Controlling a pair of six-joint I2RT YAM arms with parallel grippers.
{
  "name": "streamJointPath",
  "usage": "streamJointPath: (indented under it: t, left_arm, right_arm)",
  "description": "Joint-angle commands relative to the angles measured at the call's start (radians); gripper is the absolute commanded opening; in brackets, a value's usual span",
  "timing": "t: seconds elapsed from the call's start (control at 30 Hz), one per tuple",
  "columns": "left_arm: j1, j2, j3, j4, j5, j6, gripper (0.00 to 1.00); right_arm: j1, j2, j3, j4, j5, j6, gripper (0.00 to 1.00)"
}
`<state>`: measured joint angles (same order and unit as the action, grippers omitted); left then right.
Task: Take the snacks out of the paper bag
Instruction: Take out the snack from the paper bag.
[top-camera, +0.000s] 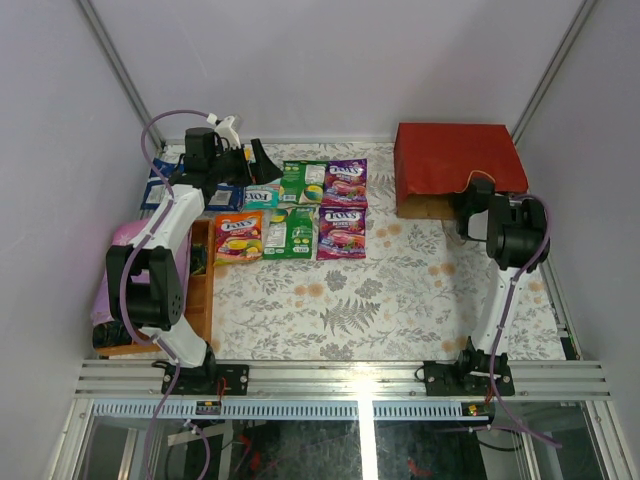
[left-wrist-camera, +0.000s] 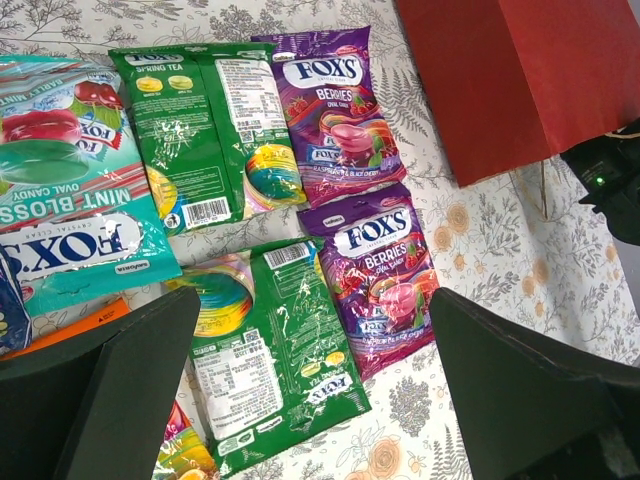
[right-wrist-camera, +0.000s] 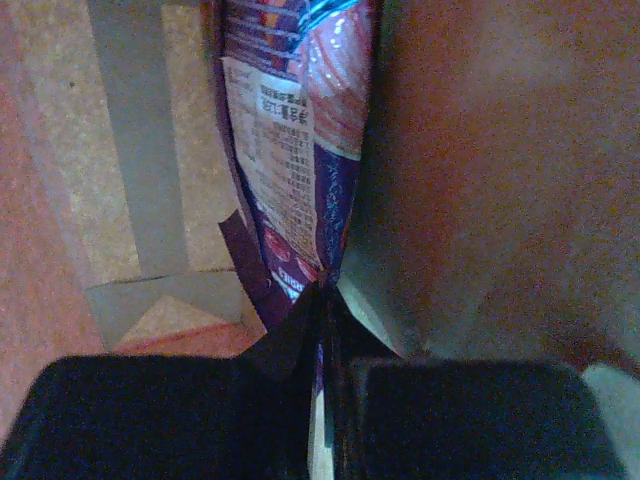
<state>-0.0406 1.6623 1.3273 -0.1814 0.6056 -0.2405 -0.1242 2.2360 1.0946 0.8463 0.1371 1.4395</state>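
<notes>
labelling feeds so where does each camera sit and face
Top external: above and behind, looks down on the table; left arm and right arm show.
Left wrist: on the left arm, looks down on snacks; open left hand shows.
Right wrist: inside the paper bag, faces a purple packet pinched in the shut right hand.
Shared: top and left wrist both show snacks and bag.

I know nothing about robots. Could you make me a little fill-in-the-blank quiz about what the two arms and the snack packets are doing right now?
1. The paper bag is ____ on the outside.
2. Inside it, the right gripper is shut on a ____ packet.
3. The left gripper hangs with its jaws ____ above the laid-out packets.

Missing words: red; purple; open.
</notes>
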Motion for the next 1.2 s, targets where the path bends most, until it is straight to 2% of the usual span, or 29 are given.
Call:
streamJointPath:
  t: [0.0, 0.2, 0.43, 0.67, 0.8, 0.9, 1.17]
  left_arm:
    - [-0.006, 0.018, 0.032, 0.017, -0.012, 0.013, 1.0]
    - [-0.075, 0.015, 0.044, 0.014, -0.146, 0.048, 1.0]
    - [-0.299, 0.053, 0.124, -0.009, -0.351, 0.165, 1.0]
    - [-0.399, 0.109, 0.171, 0.026, -0.324, 0.196, 1.0]
    - [-0.454, 0.127, 0.189, 0.04, -0.33, 0.245, 1.0]
    - [-0.473, 0.145, 0.213, 0.037, -0.334, 0.25, 1.0]
    - [-0.476, 0.166, 0.233, 0.019, -0.369, 0.26, 1.0]
  right_arm:
    - [0.011, -0.132, -0.046, 0.024, -0.035, -0.099, 0.0]
    - [0.011, -0.343, -0.142, 0.002, -0.071, -0.2, 0.0]
    - [0.011, -0.493, -0.005, -0.375, -0.106, -0.265, 0.0]
    - [0.011, -0.566, 0.144, -0.543, -0.172, -0.332, 0.0]
    - [0.011, -0.561, 0.272, -0.604, -0.205, -0.334, 0.0]
    - [0.009, -0.505, 0.442, -0.67, -0.199, -0.352, 0.0]
    - [0.009, -0.188, 0.98, -0.776, -0.338, -0.389, 0.0]
